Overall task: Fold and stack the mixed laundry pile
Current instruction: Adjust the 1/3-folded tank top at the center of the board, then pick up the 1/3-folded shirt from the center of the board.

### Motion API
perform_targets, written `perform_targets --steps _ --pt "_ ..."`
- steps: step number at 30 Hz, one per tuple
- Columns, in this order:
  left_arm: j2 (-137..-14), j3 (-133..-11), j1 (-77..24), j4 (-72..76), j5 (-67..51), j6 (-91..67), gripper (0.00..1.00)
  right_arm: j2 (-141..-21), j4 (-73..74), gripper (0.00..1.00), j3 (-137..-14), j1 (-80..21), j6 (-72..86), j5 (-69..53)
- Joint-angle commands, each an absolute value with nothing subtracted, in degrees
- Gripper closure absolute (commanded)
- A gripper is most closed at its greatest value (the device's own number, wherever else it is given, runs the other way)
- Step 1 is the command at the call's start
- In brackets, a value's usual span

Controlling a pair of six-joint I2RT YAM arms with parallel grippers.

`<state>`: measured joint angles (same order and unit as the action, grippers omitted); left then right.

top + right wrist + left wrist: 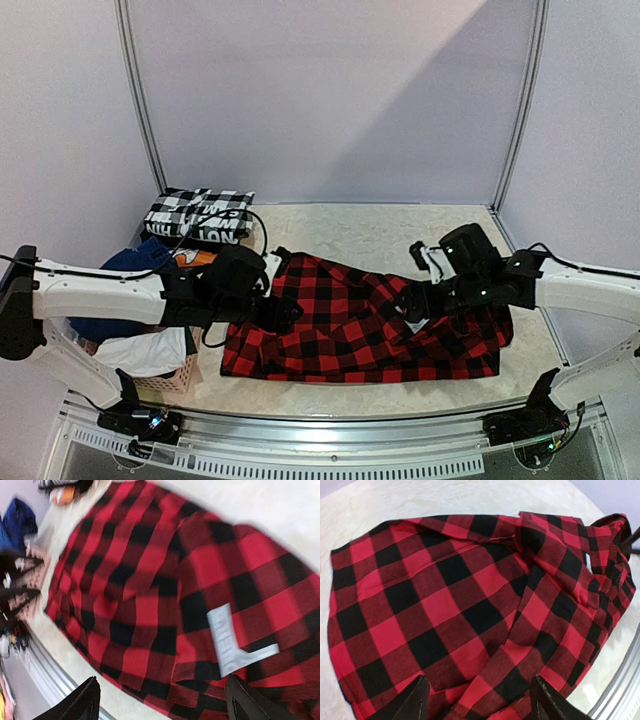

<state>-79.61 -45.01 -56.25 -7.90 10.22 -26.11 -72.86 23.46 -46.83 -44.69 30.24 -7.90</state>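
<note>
Red-and-black plaid, that's the one shirt (360,320) lying spread out flat on the pale surface (370,225). It's sitting toward the front edge and running from well left of the middle out to the right. One white label (230,642) is showing on it in the right wrist view, which is pretty blurry.

Two arms are reaching in over it. The left pincer (480,702) is hanging over the shirt's left end with its two fingers (415,702) spread wide. Fabric is lying under the gap and nothing is getting pinched. The right pincer (160,700) is doing the same over the right part of the shirt, fingers gaping and nothing in them.

The rest of the laundry is sitting at the left. One pink lattice basket (170,378) is standing at the front-left corner. A white piece (145,350) is drooping over its rim, with a blue piece (130,262) and a bit of orange (192,258) behind it. One black-and-white checked piece (200,215) with lettering on it is lying folded at the back-left corner, apart from the shirt.
</note>
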Motion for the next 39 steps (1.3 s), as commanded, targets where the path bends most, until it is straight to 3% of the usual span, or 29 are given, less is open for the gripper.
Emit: perform_targets --steps 1,5,11,21,39 --pt "-85.12 -51.1 -57.74 -5.5 7.63 -23.91 0.3 -67.75 30.75 0.13 -50.33 -40.69 33.84 8.41" --pt "-91.05 -56.74 -59.1 -3.97 6.38 -22.16 0.31 -69.13 28.03 0.16 -48.5 -33.3 35.65 7.21" --pt "-103.78 -70.34 -60.77 -4.56 4.76 -20.09 0.34 -74.42 16.5 0.23 -44.65 -22.5 37.28 -6.2" --pt "-122.24 -88.46 -61.88 -4.43 1.42 -19.82 0.36 -87.87 6.9 0.29 -43.75 -15.88 38.0 -18.24" --pt "-131.57 -89.31 -61.94 -3.48 1.86 -20.69 0.38 -89.37 0.54 0.31 -37.77 -14.11 38.44 -20.81"
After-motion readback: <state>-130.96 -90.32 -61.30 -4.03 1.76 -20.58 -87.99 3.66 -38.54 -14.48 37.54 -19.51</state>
